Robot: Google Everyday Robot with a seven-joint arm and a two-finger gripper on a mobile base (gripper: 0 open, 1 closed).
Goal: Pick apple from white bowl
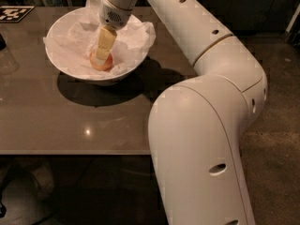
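Observation:
The white bowl [123,73] stands on the far left part of the brown table [70,121], lined with crumpled white tissue paper [72,41]. The orange-red apple [107,63] lies in the middle of the bowl on the tissue. My gripper [100,58] reaches down into the bowl from above on its yellowish tip and is right over the apple's top left side, covering part of it. My white arm [201,41] arches over from the right.
A black-and-white marker tag [14,13] lies at the table's far left corner. A dark object [2,41] shows at the left edge. The table's front edge [70,152] runs across the lower left. My arm's large lower link [201,158] fills the foreground right; speckled floor [281,125] lies beyond.

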